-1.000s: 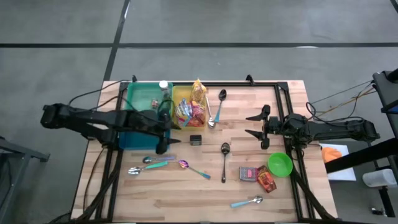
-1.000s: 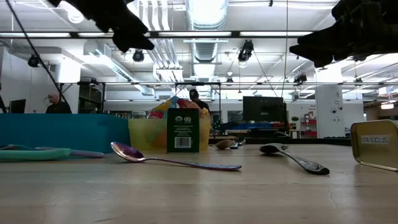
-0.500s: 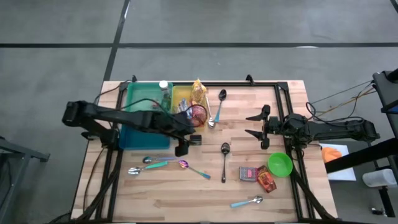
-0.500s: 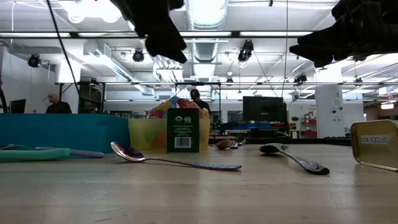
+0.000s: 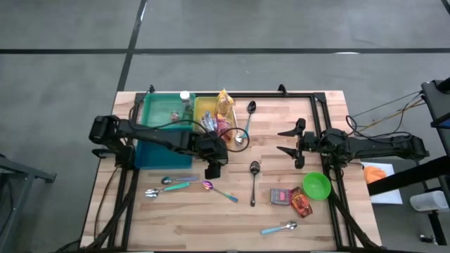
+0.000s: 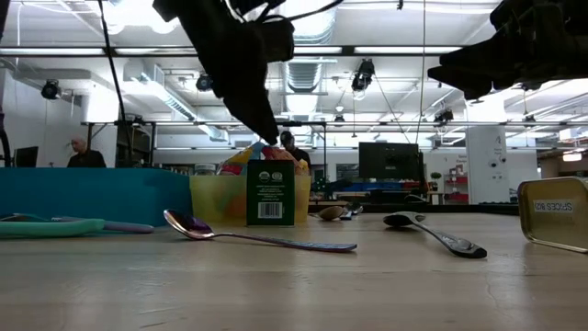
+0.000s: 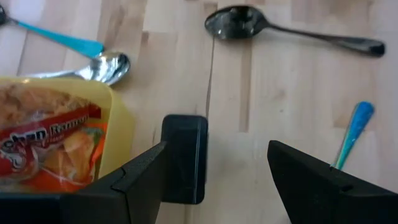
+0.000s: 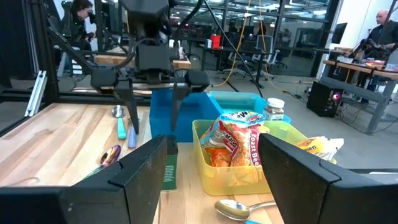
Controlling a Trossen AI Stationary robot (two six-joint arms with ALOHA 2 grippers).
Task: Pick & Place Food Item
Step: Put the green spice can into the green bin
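A small dark green box (image 6: 271, 193) stands upright on the wood table, just in front of the yellow bin (image 5: 204, 109) that holds snack packets (image 8: 235, 144). My left gripper (image 7: 214, 177) hangs open above the box (image 7: 185, 158), tipped steeply down. The box sits under the gap, close to the finger on the bin's side. In the low view the fingertips (image 6: 268, 136) stand a little above the box's top. My right gripper (image 5: 288, 141) waits open at mid-height over the table's right part, pointing level toward the left arm.
A teal bin (image 5: 159, 112) stands left of the yellow one. Several spoons lie around: a black one (image 5: 254, 181), a purple one (image 5: 218, 190), teal-handled ones (image 5: 167, 188). A green bowl (image 5: 316, 185), a red tin (image 5: 281, 196) and a packet (image 5: 301, 206) sit at the near right.
My left gripper has travelled from over the teal bin toward the table's right edge and downward, tipping its fingers further down, and now hangs above the green box. Its fingers have stayed open. The box has not moved.
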